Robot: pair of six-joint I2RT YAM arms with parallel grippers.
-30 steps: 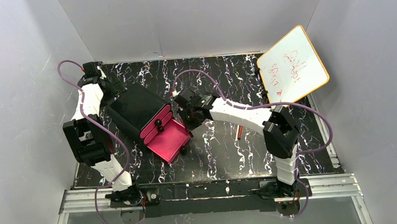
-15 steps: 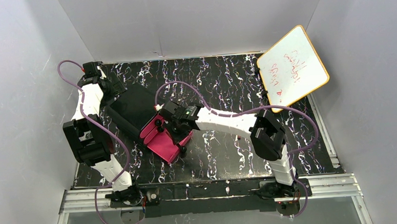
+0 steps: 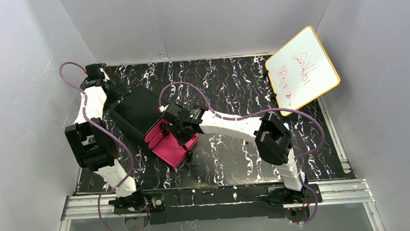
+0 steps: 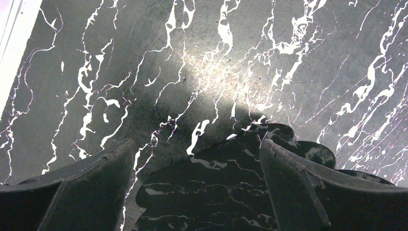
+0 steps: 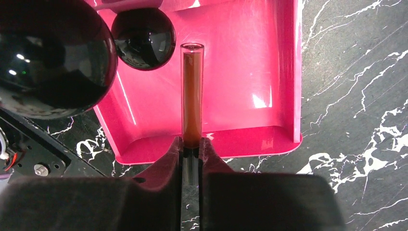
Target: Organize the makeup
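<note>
Nearest the arm bases, the dark marbled worktop (image 3: 231, 159) lies bare in front of the right arm, which reaches leftward across it. The right end effector (image 5: 191, 146) is clamped on the lower end of the tan stick (image 5: 192, 91), a clear slim tube with brown-tan filling. The stick juts forward from the fingers, over the near lip and above the floor of the pulled-out pink drawer (image 5: 262, 57); whether its far tip touches the drawer floor cannot be told. Two glossy black round knobs (image 5: 143, 37) sit just beside the stick's far end, on its left in the wrist view. Behind the drawer stands the black box (image 3: 138, 109), set at an angle on the worktop. At the box's far corner hangs the left end effector (image 4: 195, 144), its fingers spread wide with nothing pinched between them. A glossy black surface, probably the box's top, shows beneath them. Farthest off, at the right rear, an orange-rimmed whiteboard (image 3: 302, 68) leans tilted, bearing red writing.
</note>
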